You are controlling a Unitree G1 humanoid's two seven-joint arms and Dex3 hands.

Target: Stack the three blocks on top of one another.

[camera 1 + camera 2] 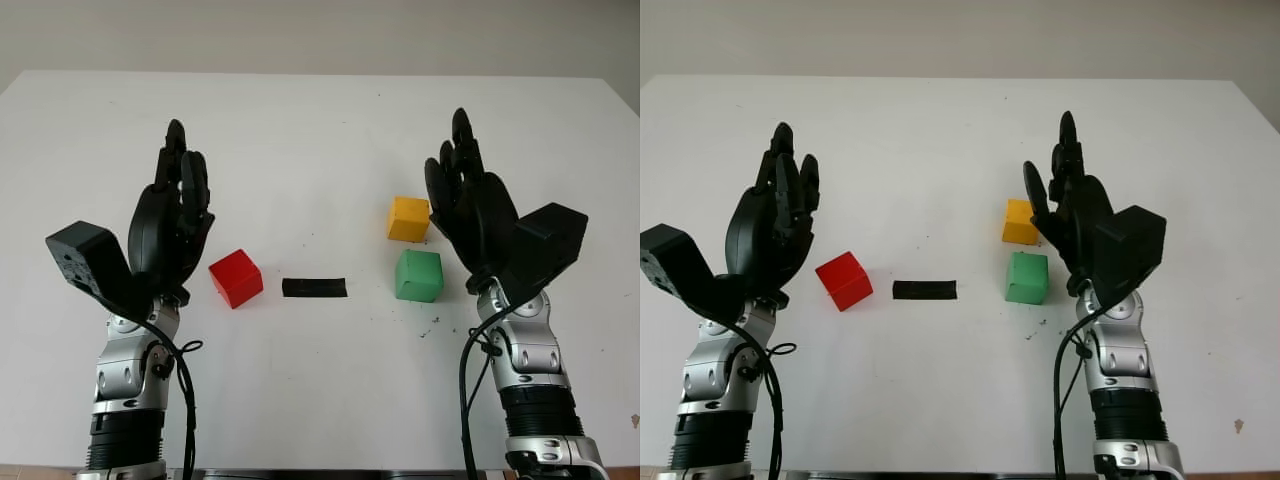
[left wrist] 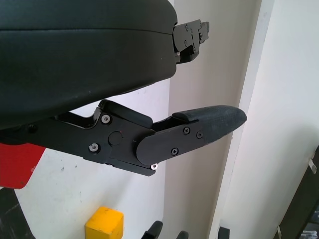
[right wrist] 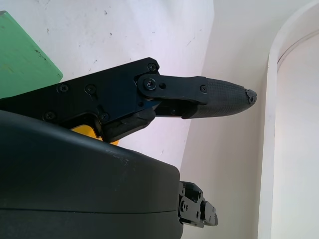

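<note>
So far nothing is stacked: all three blocks sit apart on the white tabletop [image 1: 320, 130]. The red block [image 1: 236, 277] lies left of the middle, just beside the left hand [image 1: 172, 215]. The yellow block [image 1: 409, 218] and green block [image 1: 418, 275] lie right of the middle, near each other but not touching, the yellow one closer to the far edge and the green one closer to the near edge, both just beside the right hand [image 1: 468, 200]. A short black strip [image 1: 314, 287] lies flat between the red and green blocks.

These look like small, rigid cubes, probably light, with flat smooth faces that could slip under a loose pinch. A sound hold would be across two opposite side faces, leaving top and bottom free so each block can be set down square on the next.

Both hands are raised above the tabletop, palms turned inward toward the blocks, open and holding nothing; neither touches a block. In the left wrist view one finger [image 2: 199, 127] reaches out straight with nothing against it, and the right wrist view shows the same of a right finger [image 3: 214, 97]
</note>
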